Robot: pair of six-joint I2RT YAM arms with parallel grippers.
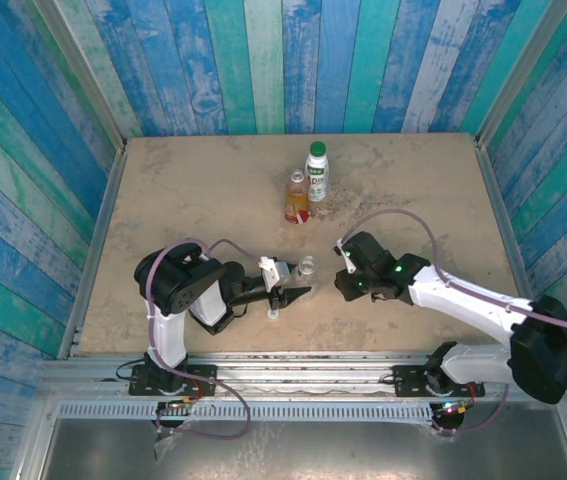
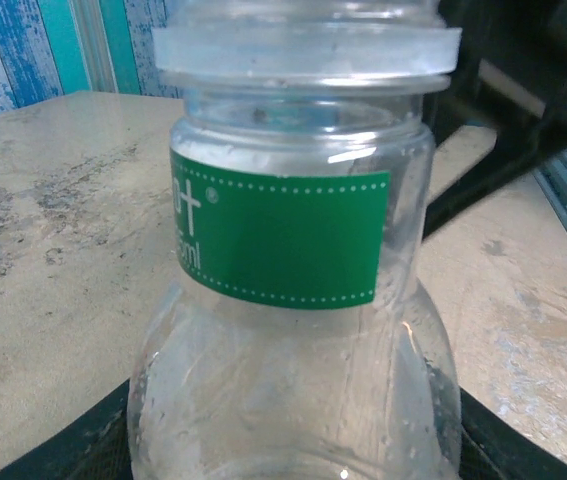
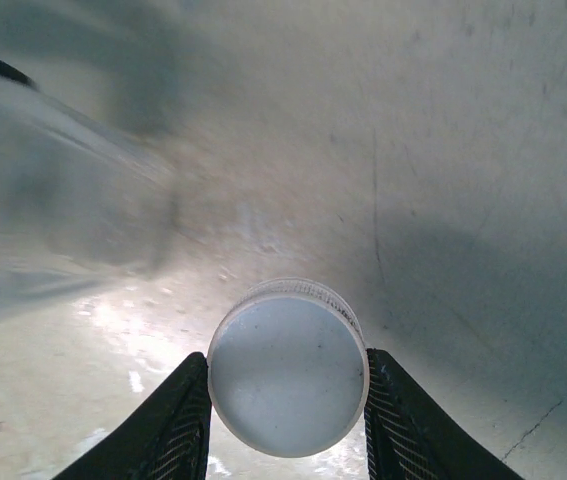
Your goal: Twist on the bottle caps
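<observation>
Overhead view recorded the sandy table (image 1: pixel 163 200) entire: a slim clear plastic bottle with a green label (image 1: pixel 308 267) stood near its middle, between the two arms, with the left hand (image 1: pixel 296 291) at its left side. The left wrist view added detail: the clear bottle sat between the dark left fingers (image 2: pixel 58 450), which were closed on its lower body; its top ran out of frame. The right wrist view showed the right hand (image 3: pixel 286 358) pinching a pale white round plastic cap (image 3: pixel 285 385) edge to edge, with the blurred bottle up to its left and apart from it.

Toward the far edge stood an amber plastic bottle with a red label (image 1: pixel 297 197) and, just behind it, a white plastic bottle topped in green (image 1: pixel 317 170), both well apart from the hands. A small pale round item (image 1: pixel 274 313) lay on the table just beside the left hand; it was too small to identify
</observation>
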